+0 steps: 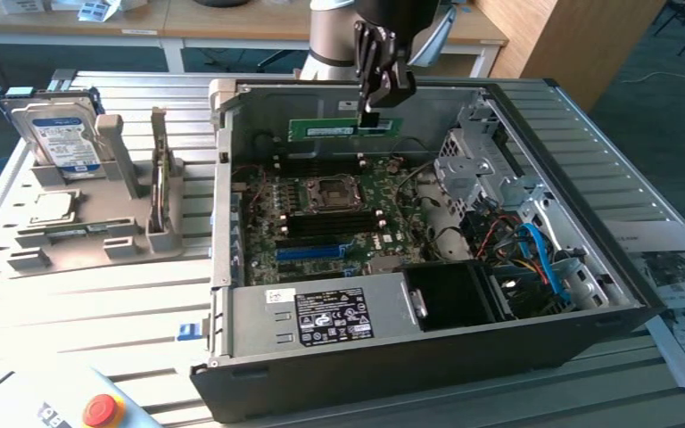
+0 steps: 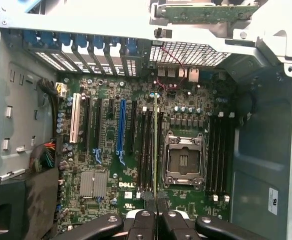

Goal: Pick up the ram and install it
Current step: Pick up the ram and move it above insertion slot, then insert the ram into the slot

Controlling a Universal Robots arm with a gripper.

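The ram (image 1: 331, 129) is a slim green stick with a white label. It hangs level above the far part of the open computer case (image 1: 628, 303), with my gripper (image 1: 370, 119) shut on its right end in the exterior view. In the wrist view the ram (image 2: 155, 150) shows edge-on as a thin line running out from my gripper (image 2: 155, 206). It lies over the black memory slots (image 2: 146, 150) beside the open processor socket (image 2: 184, 160) on the motherboard (image 2: 106, 210). The stick is above the board, not seated in a slot.
A grey holder stand (image 1: 117, 236) at the exterior view's left carries a silver hard drive (image 1: 63, 134) and a small square processor chip (image 1: 54, 207). The power supply (image 1: 331, 316) and drive cage (image 1: 480, 156) stand inside the case. Papers (image 1: 676, 276) lie at the right, a red button (image 1: 103, 410) at front left.
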